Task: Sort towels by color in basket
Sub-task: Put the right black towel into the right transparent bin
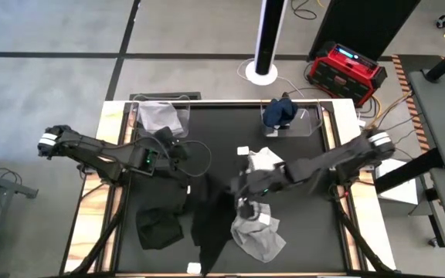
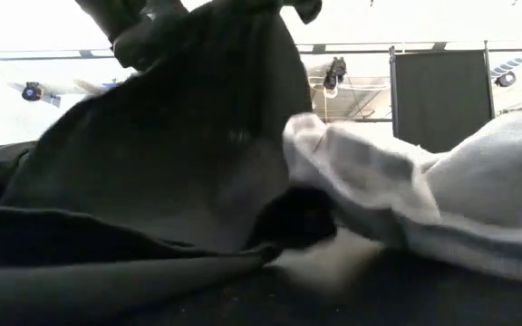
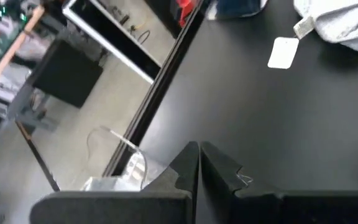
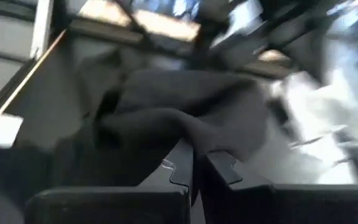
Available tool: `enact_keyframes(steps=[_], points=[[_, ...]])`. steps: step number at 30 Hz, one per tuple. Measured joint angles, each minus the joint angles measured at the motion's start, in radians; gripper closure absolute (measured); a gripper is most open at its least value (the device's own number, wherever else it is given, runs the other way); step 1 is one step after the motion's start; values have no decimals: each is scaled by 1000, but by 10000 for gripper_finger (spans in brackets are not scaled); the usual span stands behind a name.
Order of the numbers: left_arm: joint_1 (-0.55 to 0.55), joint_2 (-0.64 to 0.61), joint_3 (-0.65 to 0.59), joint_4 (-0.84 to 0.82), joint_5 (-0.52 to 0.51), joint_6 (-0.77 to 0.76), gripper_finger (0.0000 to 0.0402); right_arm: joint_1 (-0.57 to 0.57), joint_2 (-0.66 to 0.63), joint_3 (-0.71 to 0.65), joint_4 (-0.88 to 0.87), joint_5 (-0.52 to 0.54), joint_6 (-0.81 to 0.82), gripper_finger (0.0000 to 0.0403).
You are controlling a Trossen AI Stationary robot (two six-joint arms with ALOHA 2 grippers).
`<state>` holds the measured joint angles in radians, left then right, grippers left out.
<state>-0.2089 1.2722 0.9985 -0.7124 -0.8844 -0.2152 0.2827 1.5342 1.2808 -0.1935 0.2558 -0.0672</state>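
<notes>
My right gripper (image 1: 242, 191) (image 4: 194, 163) sits over the middle of the table, shut on a black towel (image 1: 211, 224) (image 4: 185, 112) (image 2: 170, 154). A second black towel (image 1: 159, 228) lies bunched near the left front. A light grey towel (image 1: 259, 238) lies at the front, just right of centre. A white towel (image 1: 263, 161) (image 2: 397, 190) (image 3: 347, 22) lies under the right arm. At the far edge, a navy towel (image 1: 280, 110) sits in one clear basket and a grey towel (image 1: 159, 116) in another. My left gripper (image 1: 174, 150) (image 3: 197, 168) is shut, above bare tabletop left of centre. My right gripper pinches a raised fold of the black towel (image 4: 194, 138) between its two fingers. That end is lifted. The cloth slopes down from the gripper toward the near edge, and its lower part (image 1: 205, 247) lies on the table. One layer or several, I cannot tell.
Two clear baskets (image 1: 178, 123) (image 1: 309, 123) stand at the table's far edge. A small white card (image 1: 243, 150) (image 3: 283, 53) lies on the black table between the arms. A red device (image 1: 346, 71) and a white post stand on the floor beyond the far edge.
</notes>
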Motion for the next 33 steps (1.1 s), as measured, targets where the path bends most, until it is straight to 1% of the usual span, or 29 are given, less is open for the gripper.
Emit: enact_keyframes(steps=[4, 6, 9, 11, 12, 13, 15, 16, 17, 18, 22, 24, 27, 28, 33], points=[[0, -23, 0, 75, 1, 110, 402, -16, -123, -19, -4, 65, -88, 394], [0, -48, 0, 70, 1, 153, 402, -30, -178, -29, -1, 86, -128, 394], [2, -104, 0, 76, 1, 189, 402, -60, -242, -46, 30, 88, -189, 394], [1, -148, 0, 98, 28, 233, 402, -82, -268, -53, 60, 86, -226, 394], [1, -176, 0, 116, 79, 264, 402, -93, -277, -54, 62, 86, -246, 394], [1, -202, 0, 132, 156, 290, 402, -104, -284, -55, 71, 86, -270, 394], [6, -249, 0, 182, 341, 345, 400, -122, -301, -55, 78, 85, -302, 394], [12, -269, -1, 215, 415, 374, 398, -131, -305, -55, 86, 86, -317, 394], [16, -285, -3, 247, 449, 393, 394, -139, -311, -55, 102, 86, -327, 394], [21, -297, -5, 274, 456, 406, 389, -146, -317, -55, 113, 85, -337, 394], [43, -314, -5, 326, 454, 433, 363, -167, -326, -55, 182, 85, -363, 394], [54, -308, -6, 354, 493, 438, 345, -178, -328, -51, 206, 85, -367, 394], [74, -285, -6, 398, 584, 445, 311, -194, -330, -43, 229, 86, -371, 394], [76, -272, -6, 405, 596, 446, 297, -200, -330, -39, 236, 86, -371, 394], [78, -196, -6, 473, 604, 484, 232, -225, -329, -24, 287, 87, -353, 394]])
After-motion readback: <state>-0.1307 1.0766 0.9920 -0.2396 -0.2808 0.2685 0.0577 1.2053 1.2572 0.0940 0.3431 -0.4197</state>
